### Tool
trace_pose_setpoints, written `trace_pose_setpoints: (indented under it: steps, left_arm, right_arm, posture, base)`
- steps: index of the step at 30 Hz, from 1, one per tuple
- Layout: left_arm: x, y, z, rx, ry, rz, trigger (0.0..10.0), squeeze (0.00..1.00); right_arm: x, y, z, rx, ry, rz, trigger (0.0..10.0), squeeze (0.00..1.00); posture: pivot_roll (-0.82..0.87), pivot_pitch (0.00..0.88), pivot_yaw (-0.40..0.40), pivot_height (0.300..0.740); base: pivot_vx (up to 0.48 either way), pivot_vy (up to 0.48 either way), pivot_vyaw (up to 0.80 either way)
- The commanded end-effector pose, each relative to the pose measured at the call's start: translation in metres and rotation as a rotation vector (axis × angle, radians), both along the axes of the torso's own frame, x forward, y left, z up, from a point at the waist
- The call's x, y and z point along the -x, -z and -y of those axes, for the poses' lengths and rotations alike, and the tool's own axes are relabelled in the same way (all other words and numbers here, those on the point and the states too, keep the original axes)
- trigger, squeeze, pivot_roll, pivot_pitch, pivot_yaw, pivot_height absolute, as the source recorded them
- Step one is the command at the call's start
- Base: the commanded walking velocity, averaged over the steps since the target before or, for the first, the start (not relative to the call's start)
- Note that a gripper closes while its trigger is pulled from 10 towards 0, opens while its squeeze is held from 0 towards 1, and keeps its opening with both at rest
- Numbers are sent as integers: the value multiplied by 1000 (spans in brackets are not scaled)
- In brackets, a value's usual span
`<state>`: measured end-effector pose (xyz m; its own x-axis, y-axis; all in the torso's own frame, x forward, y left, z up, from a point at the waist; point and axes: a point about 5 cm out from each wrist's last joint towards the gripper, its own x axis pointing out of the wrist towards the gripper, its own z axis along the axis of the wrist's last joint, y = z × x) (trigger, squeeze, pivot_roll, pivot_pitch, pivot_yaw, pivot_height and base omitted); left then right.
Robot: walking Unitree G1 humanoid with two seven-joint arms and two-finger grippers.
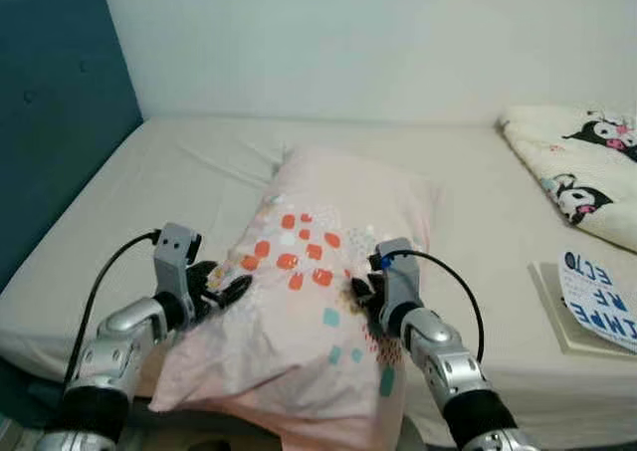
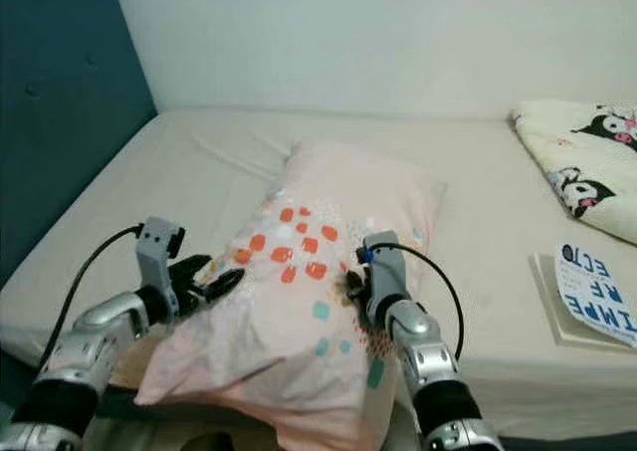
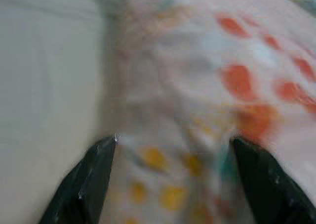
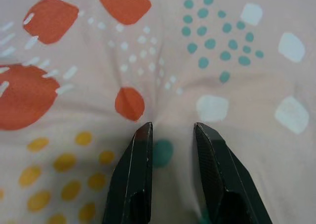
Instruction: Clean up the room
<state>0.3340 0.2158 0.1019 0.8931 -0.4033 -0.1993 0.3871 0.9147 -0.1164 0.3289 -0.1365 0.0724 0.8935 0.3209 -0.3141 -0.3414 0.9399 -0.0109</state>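
Note:
A pink pillow (image 1: 318, 232) with orange, teal and yellow spots lies lengthwise on the beige bed (image 1: 189, 182), and its near end hangs over the front edge. At the pillow's left edge my left gripper (image 1: 227, 290) is open. Its fingers (image 3: 84, 184) are spread wide, with the spotted cover (image 3: 197, 85) between them. My right gripper (image 1: 360, 290) grips the cover on the pillow's right half. In the right wrist view its fingers (image 4: 133, 174) are pinched on the cover (image 4: 148, 61), and creases run in toward the tips.
A teal padded headboard (image 1: 50, 122) stands along the left side and a white wall runs behind the bed. A folded cream blanket (image 1: 582, 162) with black cartoon figures lies at the far right. In front of it, papers with blue lettering (image 1: 597, 302) sit near the bed's edge.

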Motion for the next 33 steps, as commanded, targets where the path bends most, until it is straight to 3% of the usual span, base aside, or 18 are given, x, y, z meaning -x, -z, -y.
trace_pose_setpoints:
  steps: [1, 2, 4, 7, 8, 9, 10, 11, 12, 16, 17, 20, 24, 28, 29, 33]
  left_arm:
    - [-2, 8, -17, -35, -111, -37, 10000, 1000]
    - [-2, 8, -17, -35, -111, -37, 10000, 1000]
    - [-9, 8, -25, 103, -245, -50, 10000, 1000]
    - [-11, 8, -26, 166, -278, -54, 10000, 1000]
    - [-12, 8, -25, 270, -298, -60, 10000, 1000]
    - [-12, 8, -25, 270, -298, -60, 10000, 1000]
    - [-13, 9, -21, 463, -286, -70, 10000, 1000]
    - [-13, 10, -19, 519, -281, -71, 10000, 1000]
    - [-13, 10, -19, 519, -281, -71, 10000, 1000]
    - [-13, 10, -11, 693, -214, -87, 10000, 1000]
    - [-13, 11, -10, 702, -199, -93, 10000, 1000]
    - [-6, 25, 10, 590, -23, -185, 10000, 1000]
    - [3, 38, 23, 499, 90, -252, 10000, 1000]
    - [8, 43, 28, 505, 136, -279, 10000, 1000]
    - [11, 43, 35, 595, 200, -303, 10000, 1000]
    - [11, 40, 37, 666, 235, -304, 10000, 1000]
  right_arm:
    - [6, 7, -1, 7, -19, -35, 10000, 0]
    - [6, 7, -1, 7, -19, -35, 10000, 0]
    - [9, 4, -1, -6, -36, -22, 10000, 0]
    - [11, 3, 0, -9, -40, -19, 10000, 0]
    - [13, 2, 1, -13, -41, -17, 10000, 0]
    - [13, 2, 1, -13, -41, -17, 10000, 0]
    - [18, 2, 6, -16, -28, -20, 10000, 0]
    - [20, 2, 8, -17, -24, -21, 10000, 0]
    - [20, 2, 8, -17, -24, -21, 10000, 0]
    - [26, 1, 11, -23, -20, -24, 10000, 0]
    - [28, 1, 12, -24, -21, -26, 10000, 0]
    - [33, 3, 11, -17, -39, -41, 10000, 0]
    - [36, 3, 10, -9, -47, -44, 10000, 0]
    - [37, 3, 10, -10, -48, -46, 10000, 0]
    - [38, 2, 10, -13, -45, -49, 10000, 0]
    - [38, 2, 11, -13, -43, -50, 10000, 0]
  posture:
    - [-29, 44, -52, 581]
    - [-29, 44, -52, 581]
    - [-68, 81, -50, 581]
    - [-68, 81, -50, 581]
    - [-87, 96, -43, 581]
    - [-87, 96, -43, 581]
    - [-110, 120, -35, 581]
    - [-110, 120, -35, 581]
    - [-110, 120, -35, 581]
    - [-128, 145, -29, 581]
    - [-128, 145, -29, 581]
    - [-131, 155, -30, 581]
    - [-133, 158, -31, 581]
    - [-135, 158, -30, 581]
    - [-133, 157, -28, 581]
    - [-129, 154, -28, 581]
  base:
    - [0, 0, 0]
    - [0, 0, 0]
    - [0, 0, 0]
    - [0, 0, 0]
    - [0, 0, 0]
    - [0, 0, 0]
    - [0, 0, 0]
    - [0, 0, 0]
    - [0, 0, 0]
    - [0, 0, 0]
    - [0, 0, 0]
    - [0, 0, 0]
    - [0, 0, 0]
    - [0, 0, 0]
    - [0, 0, 0]
    - [0, 0, 0]
